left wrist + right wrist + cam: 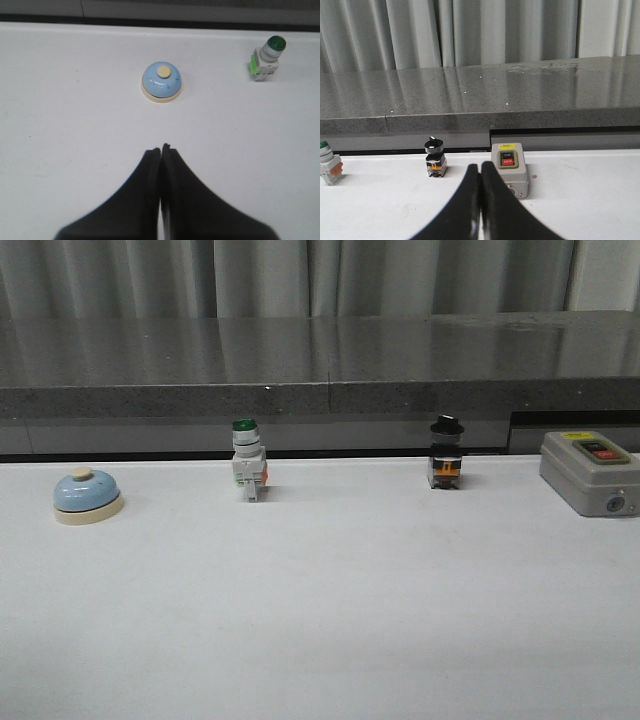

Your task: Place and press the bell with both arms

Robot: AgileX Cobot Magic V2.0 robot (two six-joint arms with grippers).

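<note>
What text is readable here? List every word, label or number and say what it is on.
"OFF": on the red button of the grey switch box.
Black button above it: white lettering, too blurred to read.
Yellow label at the box's top edge: print too small to read.
Bell, green-capped switch, black-knob switch: no legible text.

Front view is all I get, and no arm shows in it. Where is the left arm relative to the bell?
Observer: The left arm points at the bell but is well apart from it.
Operator: Jaws open?
Observer: No, its jaws are shut and hold nothing.
Operator: And the right arm?
Observer: The right arm has its jaws shut too and points just beside the grey box.
</note>
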